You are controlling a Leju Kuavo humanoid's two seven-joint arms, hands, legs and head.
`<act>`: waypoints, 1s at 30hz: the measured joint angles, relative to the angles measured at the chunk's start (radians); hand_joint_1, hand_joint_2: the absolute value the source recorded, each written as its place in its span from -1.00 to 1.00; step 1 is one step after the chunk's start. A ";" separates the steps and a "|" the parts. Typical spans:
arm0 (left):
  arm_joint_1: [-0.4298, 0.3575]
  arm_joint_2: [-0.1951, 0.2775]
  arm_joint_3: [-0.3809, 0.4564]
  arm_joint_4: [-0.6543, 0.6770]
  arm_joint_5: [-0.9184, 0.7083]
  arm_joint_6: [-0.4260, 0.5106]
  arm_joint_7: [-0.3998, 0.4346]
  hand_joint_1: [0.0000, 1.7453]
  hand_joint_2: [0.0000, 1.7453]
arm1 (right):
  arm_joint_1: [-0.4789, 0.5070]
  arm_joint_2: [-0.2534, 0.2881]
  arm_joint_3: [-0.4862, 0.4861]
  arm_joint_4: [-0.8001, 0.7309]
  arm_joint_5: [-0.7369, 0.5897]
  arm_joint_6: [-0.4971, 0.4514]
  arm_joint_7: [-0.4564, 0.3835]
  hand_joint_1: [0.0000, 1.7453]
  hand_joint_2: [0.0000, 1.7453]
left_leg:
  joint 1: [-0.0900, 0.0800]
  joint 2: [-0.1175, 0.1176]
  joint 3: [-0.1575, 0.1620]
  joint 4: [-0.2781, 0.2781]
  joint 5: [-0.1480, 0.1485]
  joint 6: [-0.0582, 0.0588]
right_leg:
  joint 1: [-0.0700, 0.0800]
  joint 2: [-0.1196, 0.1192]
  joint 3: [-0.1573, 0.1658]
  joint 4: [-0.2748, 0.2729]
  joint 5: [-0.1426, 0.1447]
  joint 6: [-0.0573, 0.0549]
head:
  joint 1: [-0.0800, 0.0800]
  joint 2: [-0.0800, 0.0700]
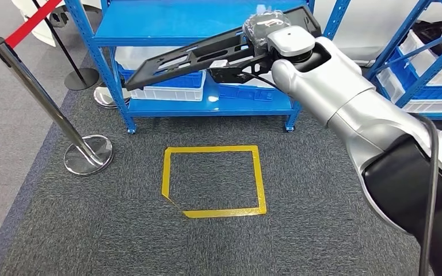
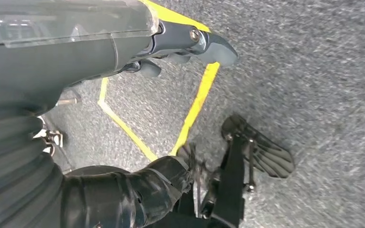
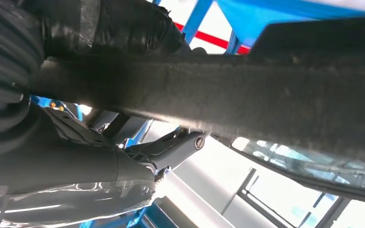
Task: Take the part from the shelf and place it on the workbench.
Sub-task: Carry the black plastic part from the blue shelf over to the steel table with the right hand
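Where carpet (image 1: 92,230) lies, blue shelf (image 1: 167,23).

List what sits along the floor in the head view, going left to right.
Stanchion base → yellow tape square → right arm, whose right hand holds the black part up by the blue shelf.

Black part (image 1: 201,57) with cut-out slots, blue metal shelf (image 1: 178,23), white bin (image 1: 167,92) beside a blue bin (image 1: 187,77), dark grey speckled carpet (image 1: 121,230), yellow tape outline (image 1: 259,178), chrome post (image 1: 40,98) with red belt (image 1: 31,23), silver arm (image 1: 345,92), black robot hand (image 1: 247,66)
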 joint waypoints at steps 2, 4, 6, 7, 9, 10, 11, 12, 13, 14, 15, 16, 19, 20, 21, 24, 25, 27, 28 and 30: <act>-0.001 -0.001 0.000 0.000 0.000 0.003 -0.001 -1.00 1.00 | -0.001 0.000 0.000 -0.001 0.000 -0.001 -0.002 1.00 1.00 | -0.004 0.001 -0.019 0.000 0.019 -0.003 | 0.012 -0.001 0.107 -0.144 0.002 -0.021 | -0.001 0.000; -0.001 -0.002 0.001 0.000 -0.001 0.007 -0.003 -1.00 1.00 | -0.003 0.000 0.000 -0.002 0.000 -0.002 -0.004 1.00 1.00 | -0.003 0.003 -0.026 -0.005 0.039 -0.013 | 0.022 -0.002 0.162 -0.238 -0.021 -0.031 | 0.000 0.000; 0.001 0.000 0.001 0.000 -0.002 0.009 -0.002 -1.00 1.00 | -0.005 -0.002 0.000 -0.002 0.000 -0.004 -0.007 1.00 1.00 | -0.001 0.004 -0.028 -0.018 0.060 -0.026 | 0.022 -0.003 0.158 -0.256 -0.006 -0.035 | 0.001 0.000; 0.001 0.002 0.001 0.000 -0.004 0.010 -0.002 -1.00 1.00 | -0.005 -0.002 0.000 -0.002 0.000 -0.004 -0.007 1.00 1.00 | 0.000 0.003 -0.033 -0.015 0.053 -0.032 | 0.019 -0.005 0.152 -0.261 0.007 -0.039 | 0.001 0.000; 0.003 0.005 0.002 0.000 -0.006 0.012 -0.001 -1.00 1.00 | -0.004 -0.001 0.000 -0.002 0.000 -0.003 -0.008 1.00 1.00 | 0.002 0.000 -0.056 0.041 -0.015 -0.042 | 0.012 -0.010 0.136 -0.270 0.034 -0.049 | 0.000 0.000; 0.004 0.006 0.002 0.000 -0.006 0.012 -0.001 -1.00 1.00 | -0.004 0.000 0.000 -0.001 0.000 -0.003 -0.008 1.00 1.00 | 0.003 0.000 -0.073 0.101 -0.067 -0.046 | 0.012 -0.011 0.124 -0.270 0.044 -0.052 | 0.000 0.000; 0.005 0.006 0.002 0.000 -0.006 0.012 -0.001 -1.00 1.00 | -0.004 0.000 0.000 -0.001 0.000 -0.003 -0.008 1.00 1.00 | 0.005 0.000 -0.090 0.172 -0.110 -0.051 | 0.012 -0.010 0.112 -0.269 0.054 -0.054 | 0.000 0.000; 0.006 0.006 0.002 0.000 -0.006 0.012 -0.001 -1.00 1.00 | -0.004 -0.001 0.000 -0.001 0.000 -0.003 -0.008 1.00 1.00 | 0.006 0.001 -0.103 0.236 -0.131 -0.055 | 0.012 -0.010 0.098 -0.266 0.063 -0.053 | 0.000 0.000; 0.006 0.007 0.002 0.000 -0.006 0.012 -0.001 -1.00 1.00 | -0.003 -0.001 0.000 0.000 0.000 -0.003 -0.009 1.00 1.00 | 0.007 0.001 -0.104 0.277 -0.131 -0.058 | 0.011 -0.009 0.084 -0.262 0.071 -0.052 | 0.000 0.000; 0.006 0.009 0.002 0.000 -0.006 0.012 -0.001 -1.00 1.00 | -0.002 -0.001 0.000 0.000 -0.001 -0.004 -0.010 1.00 1.00 | 0.007 0.001 -0.087 0.282 -0.113 -0.060 | 0.010 -0.009 0.071 -0.257 0.077 -0.049 | 0.000 0.000; 0.005 0.010 0.002 0.000 -0.007 0.012 -0.001 -1.00 1.00 | -0.001 -0.001 0.000 0.000 -0.002 -0.005 -0.013 1.00 1.00 | 0.008 0.001 -0.051 0.248 -0.089 -0.060 | 0.009 -0.008 0.060 -0.251 0.081 -0.046 | 0.000 0.000; 0.005 0.011 0.002 0.000 -0.007 0.012 -0.001 -1.00 1.00 | 0.000 -0.002 0.000 0.000 -0.003 -0.005 -0.016 1.00 1.00 | 0.008 0.002 0.000 0.181 -0.078 -0.058 | 0.008 -0.008 0.052 -0.245 0.084 -0.043 | 0.000 0.000; 0.004 0.013 0.002 0.000 -0.008 0.012 -0.002 -1.00 1.00 | -0.001 -0.006 -0.001 -0.001 -0.010 -0.005 -0.022 1.00 1.00 | 0.002 0.000 0.111 0.019 -0.102 -0.046 | 0.011 -0.010 0.034 -0.231 0.092 -0.030 | 0.000 0.000; 0.004 0.014 0.003 0.000 -0.009 0.012 -0.002 -1.00 1.00 | -0.001 -0.007 -0.001 -0.001 -0.012 -0.004 -0.023 1.00 1.00 | -0.001 -0.001 0.117 0.008 -0.106 -0.041 | 0.012 -0.010 0.032 -0.231 0.095 -0.024 | 0.000 0.000; 0.004 0.015 0.004 0.000 -0.009 0.012 -0.002 -1.00 1.00 | -0.001 -0.008 -0.002 -0.001 -0.013 -0.003 -0.024 1.00 1.00 | 0.001 -0.001 0.115 0.002 -0.103 -0.033 | 0.014 -0.011 0.030 -0.231 0.098 -0.018 | 0.000 0.000; 0.005 0.015 0.007 0.000 -0.009 0.013 -0.002 -1.00 1.00 | -0.004 -0.015 -0.002 -0.001 -0.013 -0.001 -0.026 1.00 1.00 | 0.008 0.005 0.110 -0.013 -0.085 -0.007 | 0.012 -0.003 0.004 -0.174 0.053 -0.004 | 0.001 0.000; 0.005 0.015 0.008 0.000 -0.009 0.013 -0.002 -1.00 1.00 | -0.004 -0.018 -0.002 -0.001 -0.013 0.000 -0.026 1.00 1.00 | 0.007 0.007 0.105 -0.013 -0.080 -0.001 | 0.009 0.000 -0.019 -0.118 0.016 0.000 | 0.001 0.000; 0.005 0.016 0.008 0.000 -0.009 0.013 -0.002 -1.00 1.00 | -0.002 -0.022 -0.002 -0.001 -0.014 0.000 -0.026 1.00 1.00 | 0.007 0.008 0.094 -0.010 -0.074 0.003 | 0.005 0.001 -0.069 0.010 -0.046 0.006 | 0.001 0.000; 0.005 0.017 0.008 0.000 -0.009 0.013 -0.002 -1.00 1.00 | 0.000 -0.023 -0.002 -0.001 -0.014 0.000 -0.026 1.00 1.00 | 0.007 0.007 0.088 -0.008 -0.071 0.003 | 0.002 0.001 -0.079 0.043 -0.054 0.008 | 0.001 0.000; 0.006 0.017 0.009 0.000 -0.009 0.013 -0.002 -1.00 1.00 | 0.002 -0.025 -0.002 -0.001 -0.014 0.001 -0.026 1.00 1.00 | 0.007 0.007 0.082 -0.001 -0.069 0.001 | -0.002 0.001 -0.041 -0.008 -0.016 0.009 | 0.001 0.000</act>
